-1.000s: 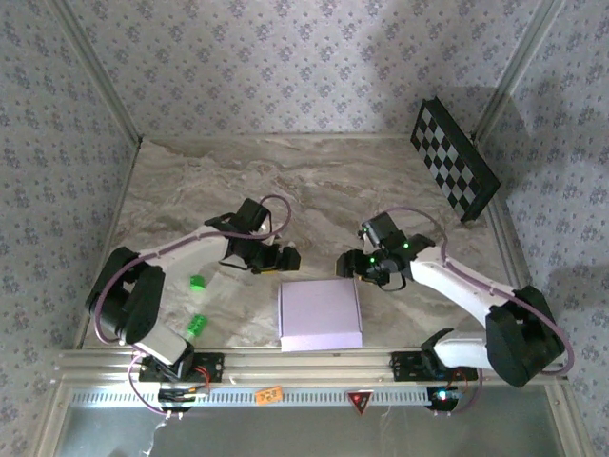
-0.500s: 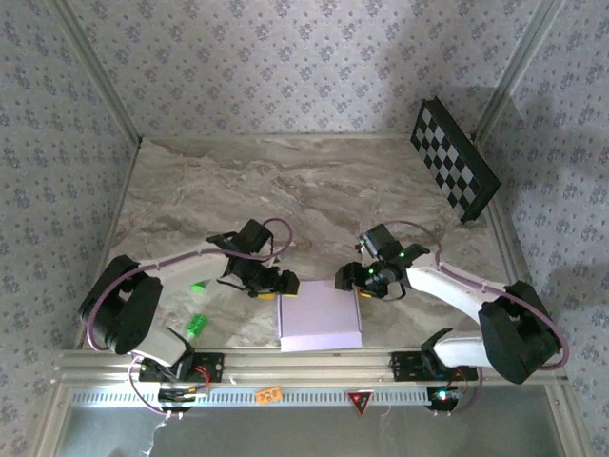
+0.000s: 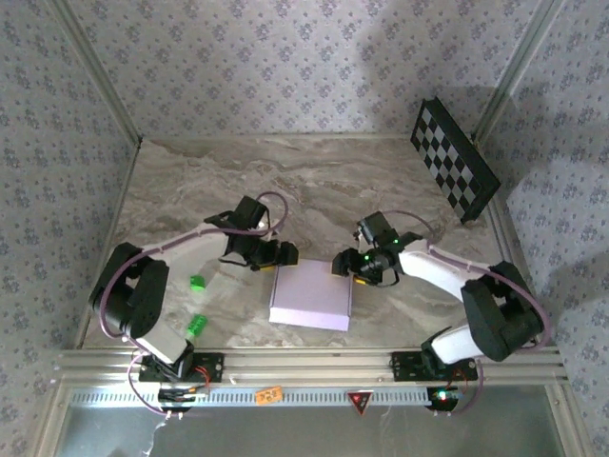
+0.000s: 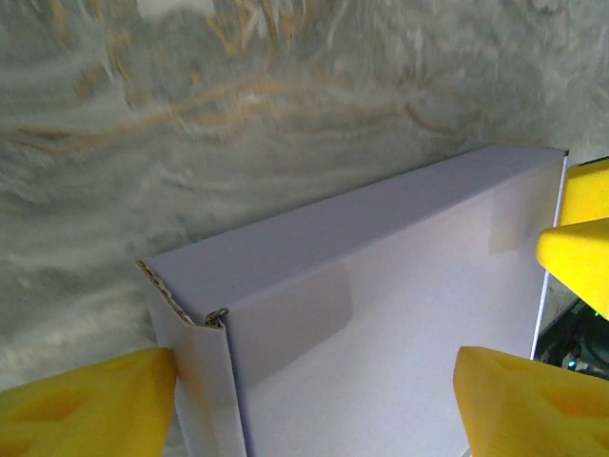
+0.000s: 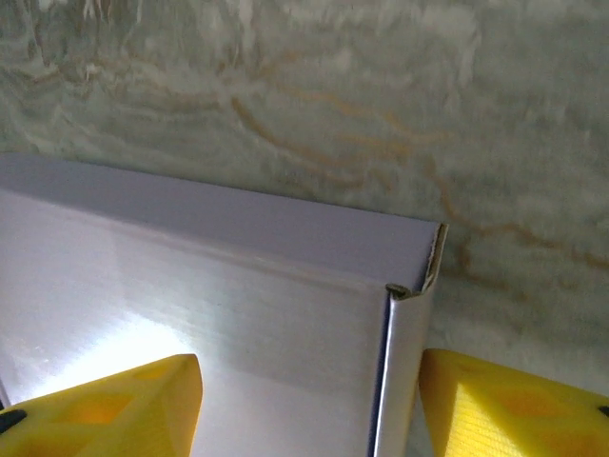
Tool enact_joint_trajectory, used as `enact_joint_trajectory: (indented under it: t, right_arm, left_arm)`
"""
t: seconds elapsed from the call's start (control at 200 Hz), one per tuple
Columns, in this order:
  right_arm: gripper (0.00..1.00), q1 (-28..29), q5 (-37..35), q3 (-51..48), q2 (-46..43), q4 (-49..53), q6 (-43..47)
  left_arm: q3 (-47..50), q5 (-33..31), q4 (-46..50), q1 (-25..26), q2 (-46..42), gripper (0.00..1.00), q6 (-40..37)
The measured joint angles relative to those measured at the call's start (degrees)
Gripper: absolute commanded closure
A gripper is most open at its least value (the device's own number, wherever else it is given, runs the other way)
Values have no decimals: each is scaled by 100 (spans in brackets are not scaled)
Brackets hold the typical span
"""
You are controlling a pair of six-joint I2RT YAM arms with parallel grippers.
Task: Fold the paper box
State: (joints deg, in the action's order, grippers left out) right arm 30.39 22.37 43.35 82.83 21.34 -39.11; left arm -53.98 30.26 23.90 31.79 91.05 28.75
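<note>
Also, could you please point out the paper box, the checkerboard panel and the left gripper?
paper box (image 3: 310, 295), top external view, middle of its lavender top face.
checkerboard panel (image 3: 454, 173), top external view, centre of its patterned face.
left gripper (image 4: 311, 405), left wrist view, midway between its yellow fingers.

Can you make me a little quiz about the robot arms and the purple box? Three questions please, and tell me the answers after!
1. True or false: the paper box is standing up on its edge.
2. The left hand and right hand each have which part of the box between their fingers? A) a corner B) the lid's middle C) nothing
3. How many small green things lie on the table?

Key
1. False, it lies flat.
2. A
3. Two
</note>
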Motion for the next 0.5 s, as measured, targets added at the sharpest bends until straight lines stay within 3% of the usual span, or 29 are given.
enact_joint_trajectory:
  t: [0.245, 0.5]
  right_arm:
    - [32, -39, -369, 420, 232, 87, 409]
    - [37, -72, -684, 557, 330, 118, 597]
  left_arm:
    - [-24, 66, 197, -138, 13, 25, -326]
    - [208, -39, 378, -142, -402, 25, -376]
